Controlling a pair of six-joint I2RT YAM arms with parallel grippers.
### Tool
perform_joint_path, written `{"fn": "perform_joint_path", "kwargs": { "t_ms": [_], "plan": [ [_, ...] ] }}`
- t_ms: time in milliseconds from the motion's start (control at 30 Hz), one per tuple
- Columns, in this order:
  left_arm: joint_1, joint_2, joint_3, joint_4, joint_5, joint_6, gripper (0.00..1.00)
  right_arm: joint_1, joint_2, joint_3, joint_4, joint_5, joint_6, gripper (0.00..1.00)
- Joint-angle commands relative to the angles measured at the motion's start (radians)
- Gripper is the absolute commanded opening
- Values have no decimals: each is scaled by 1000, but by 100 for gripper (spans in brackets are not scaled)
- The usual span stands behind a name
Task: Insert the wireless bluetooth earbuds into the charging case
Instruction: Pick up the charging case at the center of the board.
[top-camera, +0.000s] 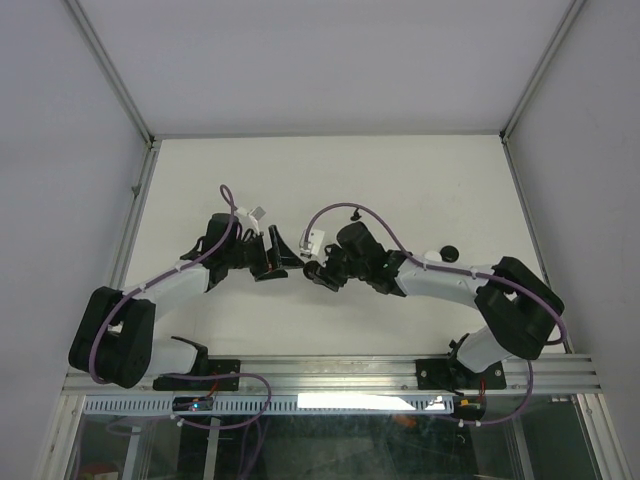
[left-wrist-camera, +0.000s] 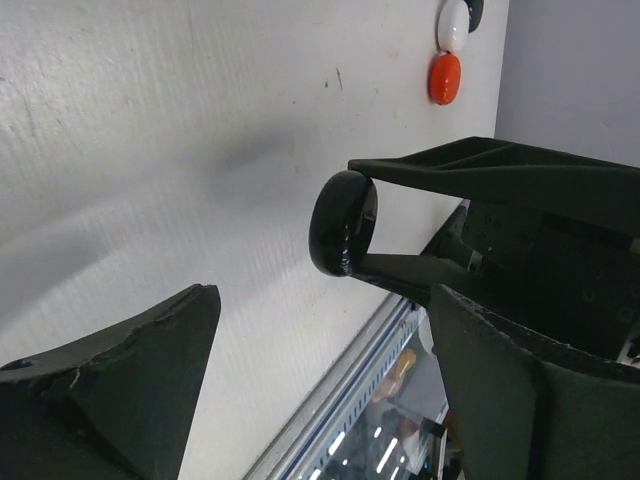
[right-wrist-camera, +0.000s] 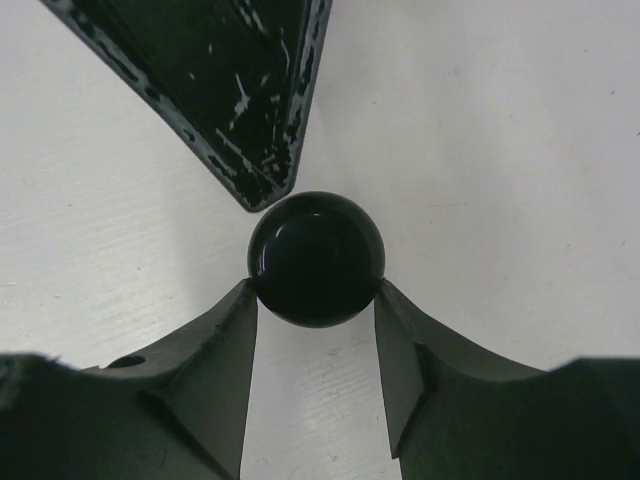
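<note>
My right gripper (right-wrist-camera: 316, 292) is shut on a glossy black round puck, the charging case (right-wrist-camera: 316, 258), gripped at its two sides just above the table. The case looks closed. In the top view this gripper (top-camera: 312, 270) sits at table centre, tip to tip with my left gripper (top-camera: 275, 256). My left gripper (left-wrist-camera: 325, 330) is open and empty, and the case (left-wrist-camera: 343, 222) shows edge-on just beyond its fingertips. One left finger (right-wrist-camera: 240, 90) is close to the case. No stemmed earbuds can be made out.
A red rounded piece (left-wrist-camera: 445, 78) and a white one (left-wrist-camera: 453, 24) lie together far off on the table, with a black one beside the white (top-camera: 449, 252) next to my right arm. The table's metal front rail (left-wrist-camera: 350, 385) is well away from my left gripper.
</note>
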Motion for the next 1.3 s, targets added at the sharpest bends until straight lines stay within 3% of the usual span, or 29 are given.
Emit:
{"fn": "perform_joint_path", "kwargs": {
  "t_ms": [0,967,1267],
  "plan": [
    [-25,9,25,81,86,16,87,15,-85,-12,82,-14,-49,45],
    [-57,34,-17,274,171,-39,40,54,-164,-4,108,-8,-104,44],
    [-68,30,-20,286,178,-38,35,54,-175,-8,116,3,-102,44]
  ]
}}
